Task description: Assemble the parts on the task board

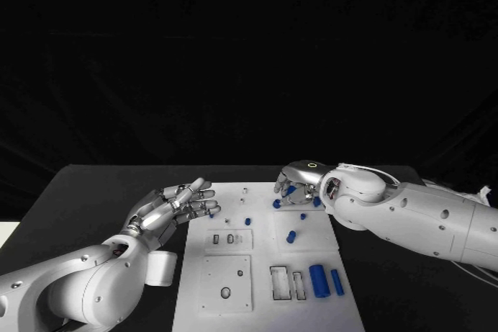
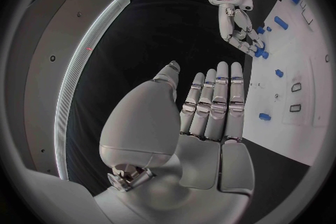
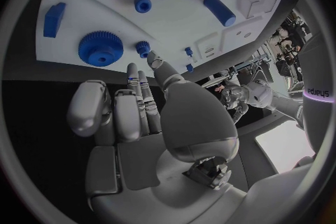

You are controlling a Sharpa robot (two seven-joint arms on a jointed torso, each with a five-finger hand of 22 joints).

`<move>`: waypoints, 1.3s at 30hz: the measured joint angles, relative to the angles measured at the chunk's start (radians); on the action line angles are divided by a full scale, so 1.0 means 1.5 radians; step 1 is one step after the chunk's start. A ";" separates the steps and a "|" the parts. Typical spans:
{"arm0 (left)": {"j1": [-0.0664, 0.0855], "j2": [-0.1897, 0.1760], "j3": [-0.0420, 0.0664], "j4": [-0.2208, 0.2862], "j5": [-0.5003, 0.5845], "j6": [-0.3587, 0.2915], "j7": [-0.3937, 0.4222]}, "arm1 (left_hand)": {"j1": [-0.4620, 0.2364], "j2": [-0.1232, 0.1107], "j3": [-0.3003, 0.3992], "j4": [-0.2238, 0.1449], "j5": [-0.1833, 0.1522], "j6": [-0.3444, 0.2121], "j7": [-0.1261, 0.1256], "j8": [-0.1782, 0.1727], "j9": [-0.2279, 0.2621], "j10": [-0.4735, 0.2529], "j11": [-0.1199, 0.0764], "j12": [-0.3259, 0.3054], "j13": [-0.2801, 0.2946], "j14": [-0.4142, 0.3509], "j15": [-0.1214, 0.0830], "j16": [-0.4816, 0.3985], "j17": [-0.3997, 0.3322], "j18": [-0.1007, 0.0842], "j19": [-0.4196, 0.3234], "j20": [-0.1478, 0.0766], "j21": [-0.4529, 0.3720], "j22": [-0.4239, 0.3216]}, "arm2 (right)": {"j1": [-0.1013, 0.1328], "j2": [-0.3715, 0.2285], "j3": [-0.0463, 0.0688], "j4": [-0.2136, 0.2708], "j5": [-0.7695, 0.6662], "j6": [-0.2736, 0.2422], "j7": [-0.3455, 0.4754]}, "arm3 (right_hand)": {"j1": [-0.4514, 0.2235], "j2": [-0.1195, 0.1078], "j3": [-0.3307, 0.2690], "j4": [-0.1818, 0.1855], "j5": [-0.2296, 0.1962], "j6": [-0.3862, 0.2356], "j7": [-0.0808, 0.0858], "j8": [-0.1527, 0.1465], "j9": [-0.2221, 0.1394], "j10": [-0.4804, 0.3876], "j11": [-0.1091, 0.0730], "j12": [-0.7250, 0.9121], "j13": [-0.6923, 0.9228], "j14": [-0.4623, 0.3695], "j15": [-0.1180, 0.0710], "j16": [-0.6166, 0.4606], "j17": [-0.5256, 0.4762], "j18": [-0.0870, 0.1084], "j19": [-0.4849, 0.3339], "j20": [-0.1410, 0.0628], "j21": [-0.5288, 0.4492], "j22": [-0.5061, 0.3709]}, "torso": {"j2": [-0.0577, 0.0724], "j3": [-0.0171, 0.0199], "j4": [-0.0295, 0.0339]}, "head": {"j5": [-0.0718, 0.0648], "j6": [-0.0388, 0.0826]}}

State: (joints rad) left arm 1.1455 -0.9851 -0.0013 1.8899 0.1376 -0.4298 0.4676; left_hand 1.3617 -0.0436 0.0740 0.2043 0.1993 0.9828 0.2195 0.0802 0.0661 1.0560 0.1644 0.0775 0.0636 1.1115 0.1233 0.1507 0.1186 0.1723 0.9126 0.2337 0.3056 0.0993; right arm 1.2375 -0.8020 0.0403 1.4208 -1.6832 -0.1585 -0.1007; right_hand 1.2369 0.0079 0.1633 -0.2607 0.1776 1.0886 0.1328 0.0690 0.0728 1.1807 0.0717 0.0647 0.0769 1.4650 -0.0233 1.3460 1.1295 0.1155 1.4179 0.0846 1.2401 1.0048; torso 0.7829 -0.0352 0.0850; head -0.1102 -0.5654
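My right hand (image 1: pixel 298 182) hovers over the task board's (image 1: pixel 265 274) far edge, fingers apart, empty, near the large blue gear (image 3: pixel 100 48). Left hand (image 1: pixel 171 206) spread, empty. Gear looks rigid, light, probably slick; I'd pinch it across the toothed rim.

- One white task board (image 1: pixel 265 289) lies on one black table (image 1: pixel 93 195).
- Two robot hands are there: the left hand (image 1: pixel 174 206) and the right hand (image 1: pixel 298 184).
- Two long blue parts (image 1: pixel 327 281) lie side by side at the near end of the board.
- Two blue gears sit by the right hand.
- Some more small blue parts are there, too tiny to count well.
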 measured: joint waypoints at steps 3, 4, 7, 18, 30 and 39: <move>0.001 -0.001 0.000 0.001 0.000 0.000 -0.001 | 0.000 0.000 0.000 0.000 0.000 0.000 0.000 0.000 0.000 -0.002 0.002 0.000 0.000 -0.002 0.002 0.000 0.000 0.000 0.000 0.000 0.000 -0.001 | 0.000 0.002 0.000 -0.001 -0.009 0.007 -0.003 | 0.000 0.000 0.006 0.000 0.000 0.000 0.000 0.000 0.000 0.000 0.000 0.000 0.000 0.000 0.000 0.000 -0.001 0.000 0.000 0.000 0.005 0.004 | 0.002 -0.0001 0.0017 | 0.001 -0.001; 0.001 -0.001 0.000 0.002 0.000 0.000 -0.001 | 0.000 0.000 0.000 0.000 0.000 0.000 0.000 0.000 0.000 -0.002 0.002 0.000 0.000 -0.002 0.002 0.000 0.000 0.000 0.000 0.000 0.000 -0.001 | 0.000 0.003 0.000 -0.001 -0.012 0.009 -0.003 | 0.000 0.000 0.006 0.000 0.000 0.000 0.000 0.000 0.000 0.000 0.000 0.000 0.000 0.000 0.000 0.000 -0.001 0.000 0.000 0.000 0.005 0.005 | 0.002 -0.0004 0.0022 | 0.001 -0.002; 0.002 -0.001 0.000 0.002 0.000 0.000 -0.002 | 0.000 0.000 0.000 0.000 0.000 0.000 0.000 0.000 0.000 -0.002 0.002 0.000 0.000 -0.002 0.002 0.000 0.000 0.000 0.000 0.000 0.000 -0.001 | 0.000 0.006 0.000 -0.003 -0.018 0.016 -0.005 | 0.000 0.000 0.008 0.002 0.000 0.000 0.000 0.000 0.001 0.000 0.000 0.000 0.000 0.000 0.000 0.003 -0.001 0.000 -0.003 -0.003 0.007 0.006 | 0.004 -0.0008 0.0036 | 0.002 -0.003; 0.004 -0.003 0.000 0.002 0.000 0.000 -0.005 | 0.000 0.000 -0.002 -0.002 0.000 0.000 0.000 0.000 0.000 -0.002 0.002 0.000 0.000 -0.002 0.002 0.000 -0.001 0.000 0.000 0.000 0.000 -0.002 | 0.000 0.012 0.000 -0.009 -0.029 0.033 -0.007 | 0.000 0.000 0.033 0.007 -0.006 0.014 -0.001 0.000 0.002 0.010 0.000 0.000 -0.005 0.000 0.000 0.005 -0.002 0.000 -0.005 0.000 0.015 0.013 | 0.009 -0.0025 0.0081 | -0.001 -0.003; 0.004 -0.003 0.000 0.002 0.001 0.001 -0.008 | 0.000 0.000 -0.002 -0.002 0.000 -0.003 0.003 -0.002 0.000 -0.002 0.002 -0.003 0.000 -0.002 0.002 -0.003 -0.001 0.000 0.000 0.000 -0.002 -0.003 | 0.000 0.017 0.001 -0.015 -0.032 0.046 -0.007 | 0.003 0.010 0.076 0.019 -0.022 0.038 -0.007 0.000 0.006 0.032 -0.007 0.000 -0.008 0.000 0.000 0.010 -0.002 0.000 -0.012 -0.003 0.026 0.021 | 0.012 -0.0046 0.0109 | -0.005 -0.005; 0.005 -0.003 0.000 0.002 0.001 0.001 -0.012 | 0.000 0.000 -0.002 -0.002 0.000 -0.003 0.003 -0.002 0.000 -0.005 0.005 -0.003 0.000 -0.002 0.002 -0.003 -0.001 0.000 0.000 0.000 -0.002 -0.003 | 0.001 0.017 0.002 -0.015 -0.032 0.041 -0.005 | 0.001 0.008 0.115 0.034 -0.029 0.059 -0.011 0.001 0.008 0.053 -0.012 -0.003 -0.007 0.000 0.000 0.010 -0.005 0.000 -0.015 -0.005 0.036 0.036 | 0.013 -0.0058 0.0129 | -0.008 -0.003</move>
State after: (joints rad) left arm 1.1523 -0.9891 -0.0007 1.8928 0.1386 -0.4277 0.4502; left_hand 1.3617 -0.0436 0.0713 0.2016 0.1994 0.9790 0.2233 0.0765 0.0663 1.0488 0.1715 0.0727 0.0634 1.1081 0.1267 0.1460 0.1178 0.1718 0.9126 0.2337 0.3019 0.0941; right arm 1.2394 -0.7763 0.0429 1.3984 -1.7319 -0.0972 -0.1089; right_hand 1.2381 0.0196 0.3360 -0.2103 0.1347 1.1778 0.1161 0.0712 0.0853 1.2599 0.0537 0.0599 0.0657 1.4649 -0.0232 1.3614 1.1219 0.1156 1.3961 0.0771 1.2935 1.0582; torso 0.8028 -0.0438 0.1044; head -0.1226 -0.5702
